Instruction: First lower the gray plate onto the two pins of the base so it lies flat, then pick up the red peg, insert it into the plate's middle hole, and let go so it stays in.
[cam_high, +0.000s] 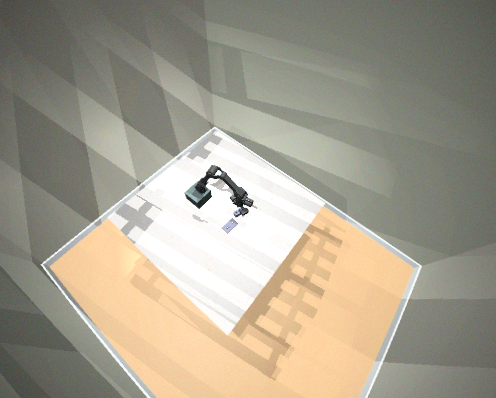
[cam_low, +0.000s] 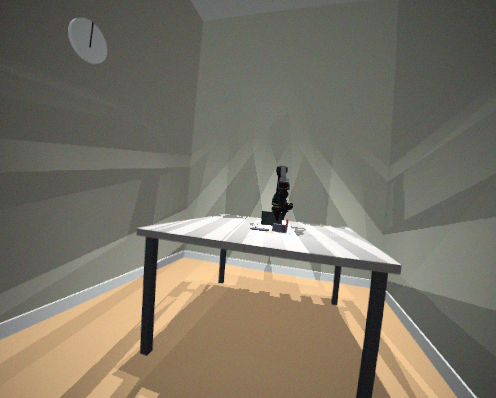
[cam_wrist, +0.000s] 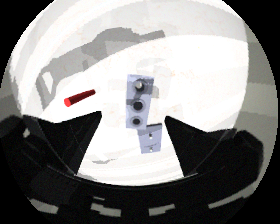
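Here's the gripper (cam_high: 248, 208) (cam_low: 280, 221) (cam_wrist: 134, 116) over the table (cam_high: 227, 280) (cam_low: 200, 241) (cam_wrist: 200, 75), fingers spread wide, with nothing between them. The black arm (cam_high: 231, 183) (cam_low: 282, 185) arches out from its dark green mounting block (cam_high: 199, 204) (cam_low: 265, 215), and the whole group sits well inside the tabletop's edges.

In the wrist view, the three-hole gray piece, apparently the plate (cam_high: 237, 212) (cam_low: 279, 227) (cam_wrist: 131, 111), shows between the fingertips, with a visible gap on either side. In that view its lower end partly overlaps the flat two-pin base (cam_high: 230, 226) (cam_low: 259, 228) (cam_wrist: 150, 144). From above, though, they're apart, just beside each other, so the plate is off the pins. Whether it touches the table, I can't tell.

And the red peg (cam_low: 287, 223) (cam_wrist: 79, 98)? Outside the plate's middle hole, standing upright beside the plate in the exterior view! The wrist camera has it out past the left-hand fingertip in the picture, with a broad strip of tabletop between it and the plate. Beyond the base, there's a long stretch of table before the nearest corner in the top view.
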